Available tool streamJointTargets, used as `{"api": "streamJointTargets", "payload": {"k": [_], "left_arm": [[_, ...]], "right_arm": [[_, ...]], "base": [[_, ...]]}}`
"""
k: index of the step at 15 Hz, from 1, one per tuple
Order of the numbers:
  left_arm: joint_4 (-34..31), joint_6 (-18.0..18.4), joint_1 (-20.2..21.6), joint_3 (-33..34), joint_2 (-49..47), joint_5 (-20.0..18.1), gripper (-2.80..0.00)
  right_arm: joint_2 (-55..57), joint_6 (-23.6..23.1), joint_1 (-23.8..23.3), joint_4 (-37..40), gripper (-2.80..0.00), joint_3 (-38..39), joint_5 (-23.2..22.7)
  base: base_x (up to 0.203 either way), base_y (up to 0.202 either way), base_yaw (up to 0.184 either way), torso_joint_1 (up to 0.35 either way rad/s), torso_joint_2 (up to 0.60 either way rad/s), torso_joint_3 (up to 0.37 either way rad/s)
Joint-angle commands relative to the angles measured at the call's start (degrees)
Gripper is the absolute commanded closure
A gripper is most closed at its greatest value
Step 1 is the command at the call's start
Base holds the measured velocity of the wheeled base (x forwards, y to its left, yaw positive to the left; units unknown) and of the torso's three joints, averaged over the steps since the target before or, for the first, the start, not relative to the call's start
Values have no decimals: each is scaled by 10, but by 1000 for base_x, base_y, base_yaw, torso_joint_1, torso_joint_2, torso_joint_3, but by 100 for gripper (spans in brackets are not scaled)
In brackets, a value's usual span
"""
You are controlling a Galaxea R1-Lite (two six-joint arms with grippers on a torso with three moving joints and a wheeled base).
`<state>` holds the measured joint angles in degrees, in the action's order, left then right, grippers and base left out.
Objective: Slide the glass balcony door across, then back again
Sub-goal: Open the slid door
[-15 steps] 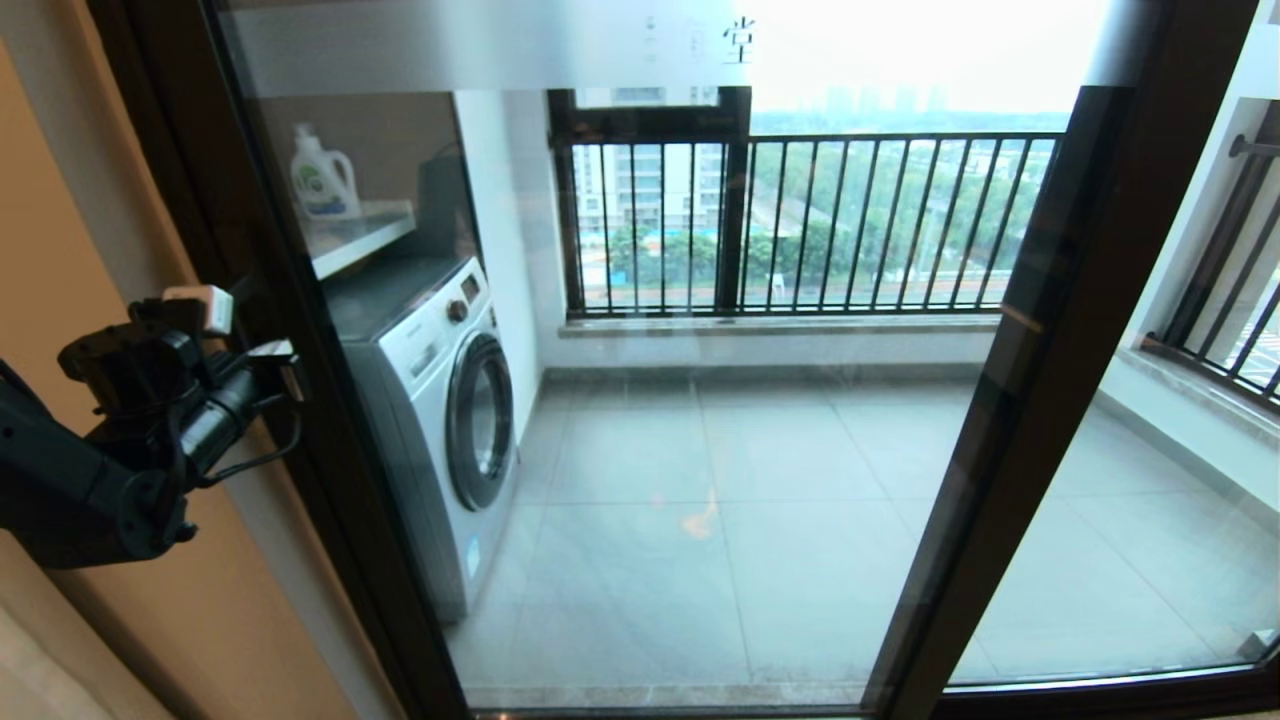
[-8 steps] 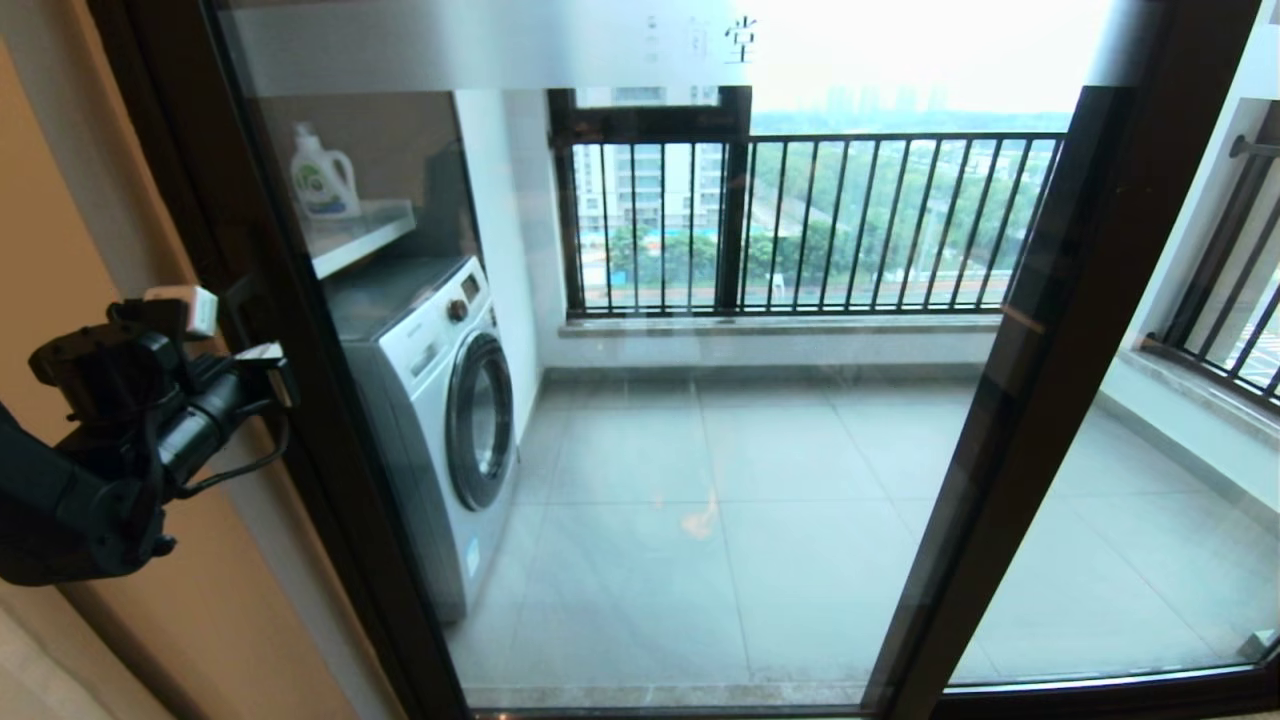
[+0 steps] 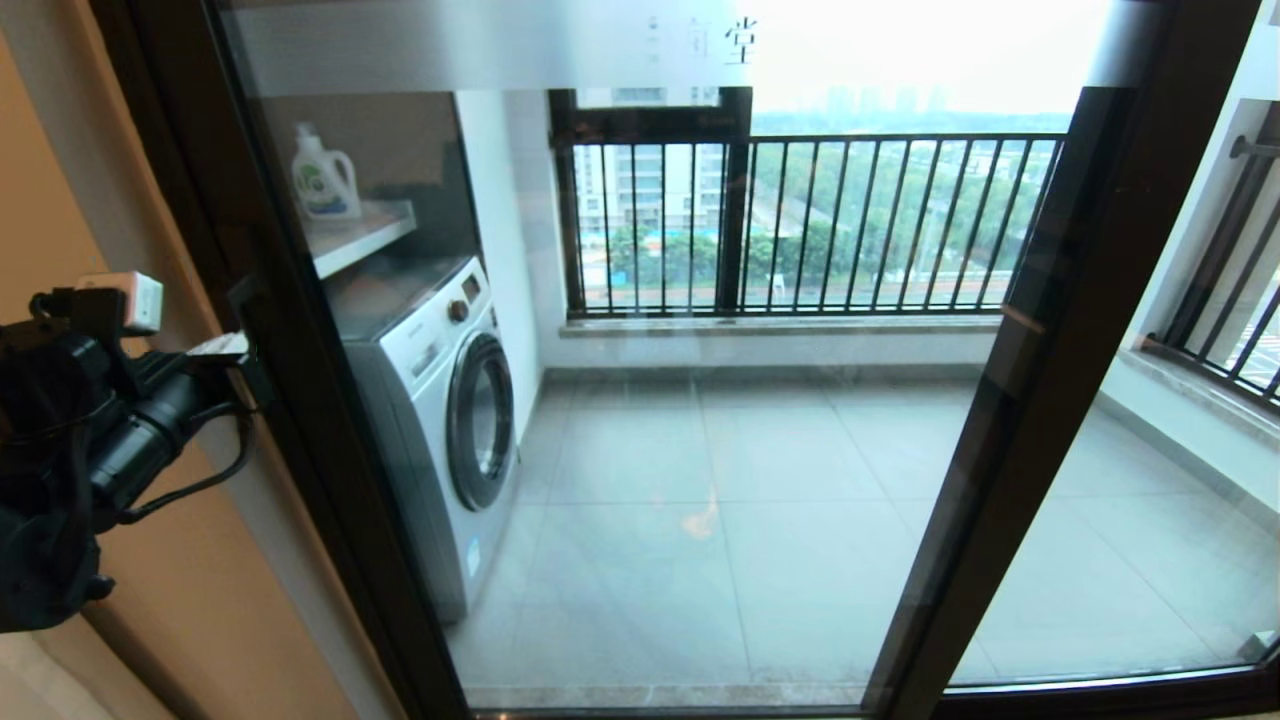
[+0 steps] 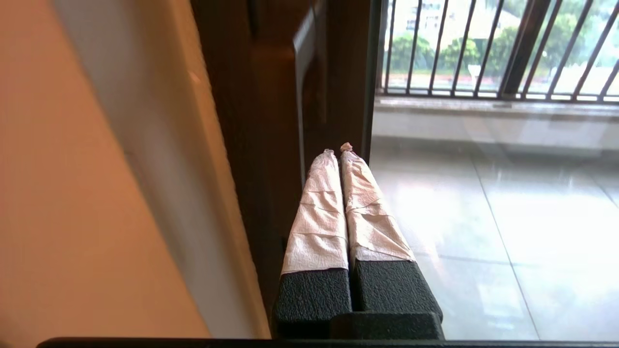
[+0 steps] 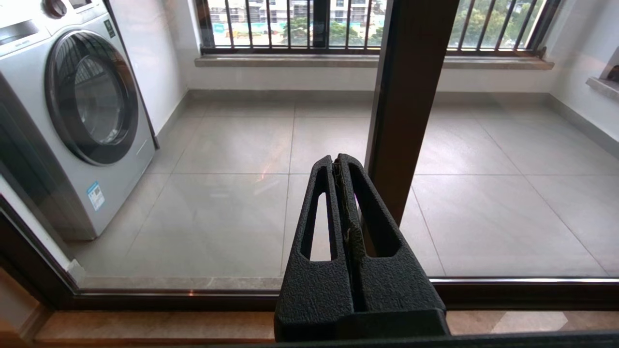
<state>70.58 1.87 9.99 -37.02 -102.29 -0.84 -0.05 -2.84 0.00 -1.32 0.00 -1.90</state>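
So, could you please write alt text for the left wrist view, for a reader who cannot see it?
The left gripper, its paper-wrapped fingers pressed shut, points at the dark brown frame of the glass balcony door. An orange wall stands on one side; through the glass are a tiled balcony floor and railing bars.

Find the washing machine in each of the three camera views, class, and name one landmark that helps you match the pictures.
Head view: the washing machine stands left of centre, behind the glass balcony door.
Left wrist view: not in it.
Right wrist view: the washing machine fills the upper left corner.
Shared landmark: the balcony railing, also seen at and.
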Motion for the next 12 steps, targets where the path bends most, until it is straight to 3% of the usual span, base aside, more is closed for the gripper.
{"api": "streamJointTargets", "payload": {"k": [1,6,12], "left_arm": [[5,1,9,0,26,-1,0],[4,0,46,-42,-17,-4,0],[-6,3,50,-169,-122,-5,0]], "right_arm": [[0,-1,0,0,0,5,0],[0,-1,0,0,0,5,0],[0,-1,0,0,0,6,0]], "base": [[0,0,0,0,0,0],[0,0,0,0,0,0],[0,0,0,0,0,0]]}}
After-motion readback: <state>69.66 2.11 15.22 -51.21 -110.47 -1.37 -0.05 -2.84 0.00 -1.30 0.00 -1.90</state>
